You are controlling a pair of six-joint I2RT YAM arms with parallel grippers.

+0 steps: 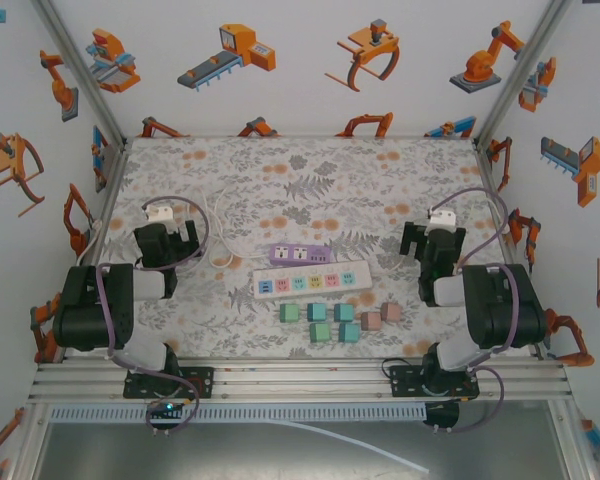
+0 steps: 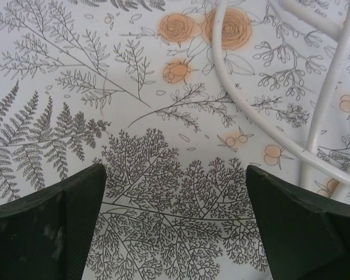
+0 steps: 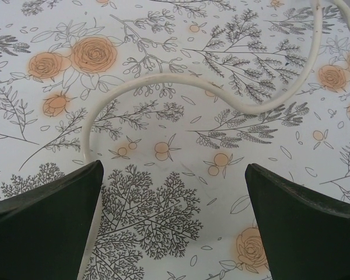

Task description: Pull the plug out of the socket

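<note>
top external: both grippers open, power strips between them

the purple power strip (image 1: 300,254) lies mid-table with the white power strip (image 1: 312,281) just near of it; which socket is occupied is too small to tell. the left gripper (image 1: 166,242) sits well left of them, the right gripper (image 1: 432,243) well right. in both wrist views the jaws are spread wide, holding nothing, above the floral table cover (image 2: 163,146), with white cable (image 3: 163,81) beyond the fingertips

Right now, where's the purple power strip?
In the top external view, the purple power strip sits mid-table, just behind the white power strip. The coloured blocks lie in front of both, toward the near edge.
</note>
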